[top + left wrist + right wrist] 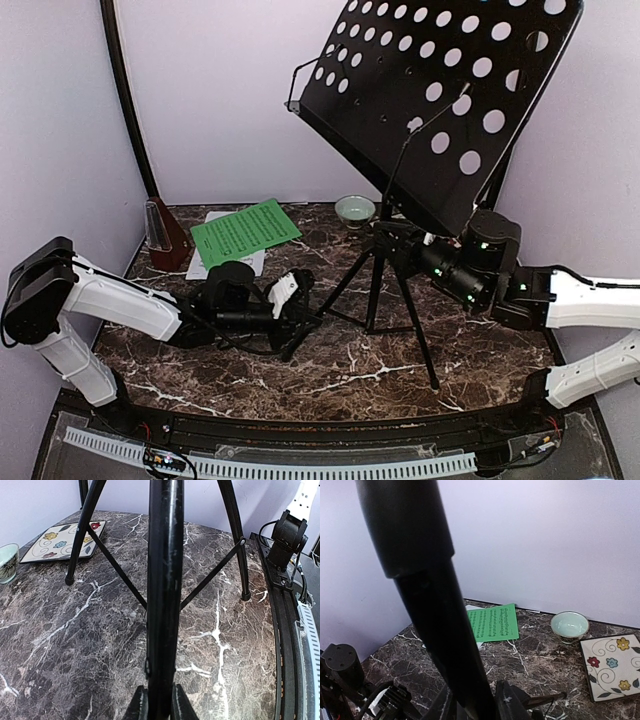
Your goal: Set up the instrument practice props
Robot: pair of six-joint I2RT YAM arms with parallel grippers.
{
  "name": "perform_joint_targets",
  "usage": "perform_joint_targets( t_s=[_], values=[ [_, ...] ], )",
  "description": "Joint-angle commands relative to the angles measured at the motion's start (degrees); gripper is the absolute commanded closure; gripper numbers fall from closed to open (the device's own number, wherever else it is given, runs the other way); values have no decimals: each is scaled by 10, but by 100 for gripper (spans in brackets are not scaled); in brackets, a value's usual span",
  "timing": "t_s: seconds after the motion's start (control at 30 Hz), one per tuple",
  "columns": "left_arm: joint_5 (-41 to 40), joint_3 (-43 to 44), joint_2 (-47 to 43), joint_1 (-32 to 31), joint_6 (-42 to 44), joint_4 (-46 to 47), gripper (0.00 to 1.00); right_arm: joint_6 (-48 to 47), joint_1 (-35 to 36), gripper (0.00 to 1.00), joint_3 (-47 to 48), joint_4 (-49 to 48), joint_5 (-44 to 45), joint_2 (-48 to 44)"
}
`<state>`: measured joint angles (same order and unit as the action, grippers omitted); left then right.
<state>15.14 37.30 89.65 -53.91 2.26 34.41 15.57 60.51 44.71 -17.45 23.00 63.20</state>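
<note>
You have the music stand (440, 90) upright mid-table (340, 375), left hand (160, 705) pinching a tripod leg (162, 580), right hand (477, 705) gripping its post (435, 605); green sheet (245, 232), white sheet (215, 266) lie flat beside the metronome (165, 238), not yet loaded.

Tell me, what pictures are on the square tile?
The tile is cream with dark swirls and red, blue and yellow flowers; clearest in the right wrist view.

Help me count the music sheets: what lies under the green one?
A white sheet lies under the green sheet, only its edges showing. Most of it is covered, as is anything further beneath.
</note>
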Motion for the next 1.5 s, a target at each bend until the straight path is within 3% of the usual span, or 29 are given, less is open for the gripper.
perform_joint_targets(
  t_s=[0.0, 0.1, 0.3, 0.7, 0.9, 1.13, 1.47],
  values=[
    [-22, -10, 3, 1, -41, 18, 100, -13, 0, 81, 23, -55, 62, 10],
    [-35, -13, 2, 1, -47, 25, 100, -41, 0, 100, 36, -61, 38, 19],
    [-62, -15, 3, 1, -66, 51, 100, -106, -4, 100, 62, -72, -6, 28],
    [-151, 26, 17, -13, -49, 84, 100, -158, -115, 100, 114, -131, -258, 69],
    [-236, 63, 45, -24, -38, 80, 100, -175, -160, 100, 165, -159, -375, 126],
    [-257, 115, 90, -33, -105, 88, 100, -203, -219, 100, 265, -111, -510, 196],
    [-380, 219, 157, -77, -110, 20, 100, -185, -280, 100, 250, -200, -679, 243]
  ],
)
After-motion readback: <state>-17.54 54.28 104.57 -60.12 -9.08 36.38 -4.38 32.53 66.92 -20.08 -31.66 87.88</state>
